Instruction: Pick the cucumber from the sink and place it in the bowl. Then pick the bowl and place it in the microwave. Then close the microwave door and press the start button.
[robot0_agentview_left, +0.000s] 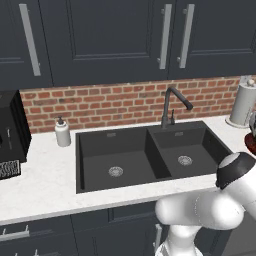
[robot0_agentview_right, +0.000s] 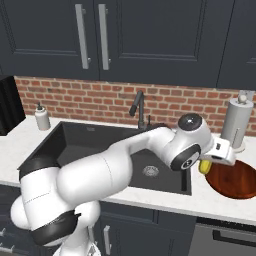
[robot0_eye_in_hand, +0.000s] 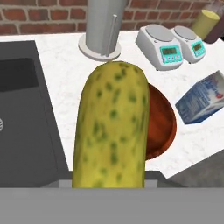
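My gripper (robot0_agentview_right: 206, 163) is shut on the cucumber (robot0_eye_in_hand: 111, 127), a stubby yellow-green oblong that hides the fingertips in the hand view. In the right base view the cucumber (robot0_agentview_right: 204, 166) hangs over the counter between the right rim of the sink (robot0_agentview_right: 100, 150) and the left edge of the bowl (robot0_agentview_right: 234, 180). The reddish-brown bowl (robot0_eye_in_hand: 161, 122) lies just behind and right of the cucumber in the hand view, and it looks empty. The black double-basin sink (robot0_agentview_left: 145, 155) has nothing in it. The microwave and its door are out of view.
A paper towel holder (robot0_eye_in_hand: 103, 26) stands behind the bowl. Two small scales (robot0_eye_in_hand: 165, 47), a milk carton (robot0_eye_in_hand: 202, 99) and a bottle (robot0_eye_in_hand: 209, 22) sit to its right. The faucet (robot0_agentview_left: 172, 105), a soap dispenser (robot0_agentview_left: 62, 132) and a black boxy appliance (robot0_agentview_left: 10, 130) stand by the sink.
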